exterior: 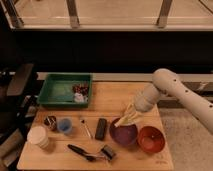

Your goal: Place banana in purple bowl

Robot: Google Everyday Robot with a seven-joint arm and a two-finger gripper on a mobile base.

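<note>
The purple bowl (122, 135) sits on the wooden table (110, 102), right of the middle and near the front. My gripper (128, 119) reaches in from the right on the white arm (170, 92) and hangs just over the bowl's far rim. The gripper's slim pale fingers show at its end, opening and pointing down toward the bowl. The round orange fruit seen earlier is hidden behind the arm.
An orange-red bowl (151, 139) touches the purple bowl's right side. A green tray (59, 92) with small items is at the back left. A white cup (38, 135), a blue cup (64, 125), a black bar (101, 128) and a black brush (82, 151) lie front left.
</note>
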